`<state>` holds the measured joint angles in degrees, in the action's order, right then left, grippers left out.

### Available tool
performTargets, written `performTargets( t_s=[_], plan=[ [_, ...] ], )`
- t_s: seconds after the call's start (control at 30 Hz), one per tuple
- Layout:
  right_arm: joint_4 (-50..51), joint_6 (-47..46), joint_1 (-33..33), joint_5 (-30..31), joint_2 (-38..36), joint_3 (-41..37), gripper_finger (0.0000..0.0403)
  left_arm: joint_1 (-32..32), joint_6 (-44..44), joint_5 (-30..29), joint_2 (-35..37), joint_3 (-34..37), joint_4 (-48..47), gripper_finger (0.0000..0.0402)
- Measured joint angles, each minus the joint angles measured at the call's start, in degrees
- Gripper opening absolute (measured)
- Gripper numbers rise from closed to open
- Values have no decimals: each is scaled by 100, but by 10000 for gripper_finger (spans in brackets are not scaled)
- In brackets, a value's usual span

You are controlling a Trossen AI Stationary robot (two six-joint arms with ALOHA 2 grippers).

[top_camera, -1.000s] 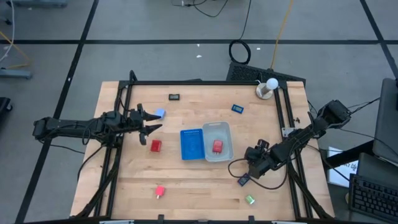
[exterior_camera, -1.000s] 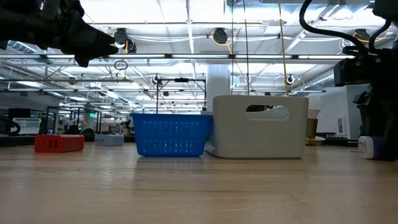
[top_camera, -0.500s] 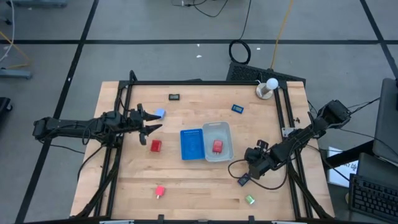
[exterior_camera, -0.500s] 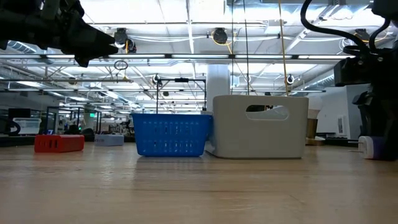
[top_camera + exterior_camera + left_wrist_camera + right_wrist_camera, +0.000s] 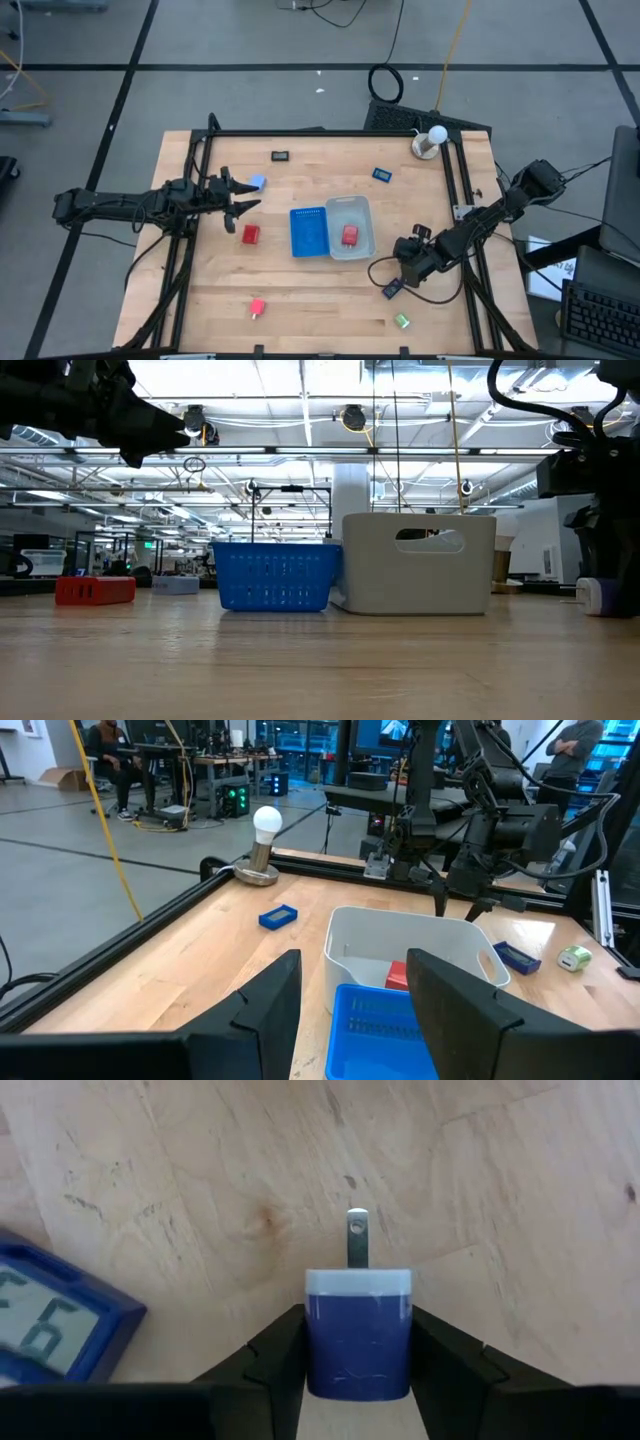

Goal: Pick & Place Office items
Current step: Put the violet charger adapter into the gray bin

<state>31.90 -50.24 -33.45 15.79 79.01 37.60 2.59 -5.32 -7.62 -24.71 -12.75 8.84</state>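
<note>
My right gripper point(image 5: 403, 262) stands near the table's right near part, shut on a small dark blue plug block point(image 5: 358, 1330). A dark blue flat rectangle with a display point(image 5: 390, 290) lies beside it on the table. My left gripper point(image 5: 240, 202) hovers open above the table's left side, between a pale blue block point(image 5: 257, 183) and a red block point(image 5: 250, 234). Another red block point(image 5: 350, 234) lies in the clear tray point(image 5: 364, 212). A black rectangle point(image 5: 281, 156), a blue rectangle point(image 5: 382, 174), a small red piece point(image 5: 257, 308) and a green piece point(image 5: 402, 321) lie on the wood. My right gripper pinches the plug block by its two opposite side faces point(image 5: 315, 1350), one finger point(image 5: 270, 1365) on each side. The fingers come from above. Its pale end and metal prong point(image 5: 357, 1238) point away from the fingers. Whether the block is clear of the table, I cannot tell.
The blue ribbed tray point(image 5: 309, 231) and the clear tray sit side by side at the table's middle. A white bulb on a stand point(image 5: 430, 140) is at the far right corner. Black rails point(image 5: 455, 190) run along the table's sides. A cable loops by my right gripper.
</note>
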Motion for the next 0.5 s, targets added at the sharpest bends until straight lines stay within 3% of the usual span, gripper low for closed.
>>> performTargets(
  t_s=[0.5],
  plan=[
    [-76, 385, 0, 393, -1178, 6, 141, 0, -4, 0, 0, 0, -2, 184]
  ],
)
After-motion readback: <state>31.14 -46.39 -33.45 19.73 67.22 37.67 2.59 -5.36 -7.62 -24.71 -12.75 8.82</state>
